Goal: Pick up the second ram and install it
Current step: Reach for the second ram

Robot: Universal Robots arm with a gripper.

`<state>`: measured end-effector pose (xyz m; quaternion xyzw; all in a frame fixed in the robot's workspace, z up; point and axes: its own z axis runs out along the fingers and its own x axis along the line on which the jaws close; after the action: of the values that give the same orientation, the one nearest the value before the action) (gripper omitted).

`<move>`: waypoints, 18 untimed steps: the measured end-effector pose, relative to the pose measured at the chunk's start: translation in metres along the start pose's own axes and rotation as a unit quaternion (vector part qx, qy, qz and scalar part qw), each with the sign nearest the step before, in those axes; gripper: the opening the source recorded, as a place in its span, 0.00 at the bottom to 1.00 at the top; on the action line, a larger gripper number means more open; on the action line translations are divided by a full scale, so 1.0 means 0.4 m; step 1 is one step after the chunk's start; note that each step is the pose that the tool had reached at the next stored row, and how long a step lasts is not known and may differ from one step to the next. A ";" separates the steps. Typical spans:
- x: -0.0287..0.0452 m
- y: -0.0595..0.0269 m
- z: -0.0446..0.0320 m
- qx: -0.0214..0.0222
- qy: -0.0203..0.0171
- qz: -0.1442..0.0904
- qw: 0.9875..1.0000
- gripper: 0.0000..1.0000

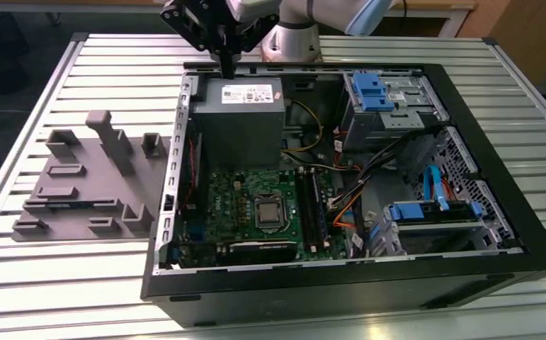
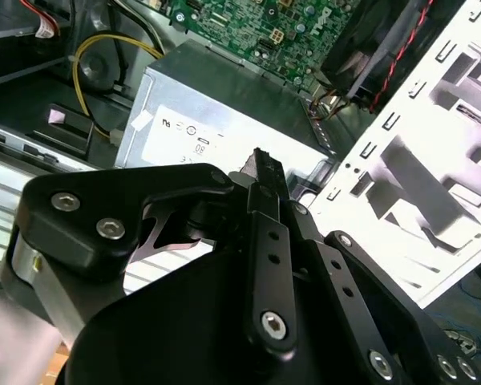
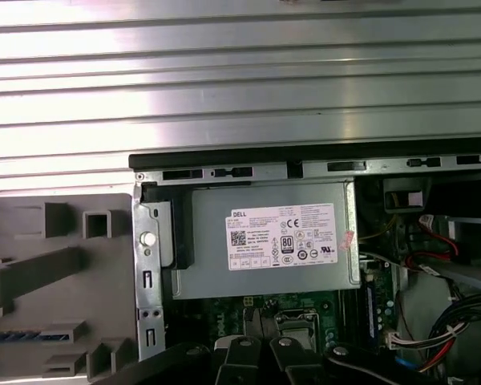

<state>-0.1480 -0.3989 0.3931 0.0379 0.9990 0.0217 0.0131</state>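
Observation:
My gripper [image 1: 225, 69] hangs above the far edge of the open computer case [image 1: 499, 212], over the grey power supply [image 1: 241, 113]. Its fingers [image 2: 264, 172] stand pressed together and I see nothing between them. A thin dark strip with bluish marks [image 3: 28, 334] lies in a slot of the grey plastic fixture [image 1: 83, 185]; it may be the second ram, but I cannot tell. The green motherboard [image 1: 244, 205] with its long black slots [image 1: 311, 207] lies in the case, nearer than the power supply.
The fixture with upright blocks stands on the slatted metal table [image 1: 83, 283] at the exterior view's left of the case. Blue drive brackets [image 1: 372, 92] and cable bundles [image 1: 367, 170] fill the case's right side. A fan with red wires [image 2: 377, 48] sits by the board.

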 end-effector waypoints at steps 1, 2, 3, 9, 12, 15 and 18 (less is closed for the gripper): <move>0.002 0.000 0.000 0.000 0.000 0.000 1.000 0.11; 0.004 0.000 0.000 0.000 0.000 0.000 1.000 0.11; 0.007 0.000 0.000 0.000 0.000 0.000 1.000 0.11; 0.025 -0.002 0.000 0.000 0.000 0.000 1.000 0.11; 0.037 -0.003 0.001 0.000 0.000 0.000 1.000 0.11; 0.047 -0.004 0.001 0.000 0.000 0.000 1.000 0.11; 0.055 -0.004 0.001 0.000 0.000 0.000 1.000 0.11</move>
<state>-0.1700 -0.3989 0.3922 0.0379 0.9990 0.0217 0.0131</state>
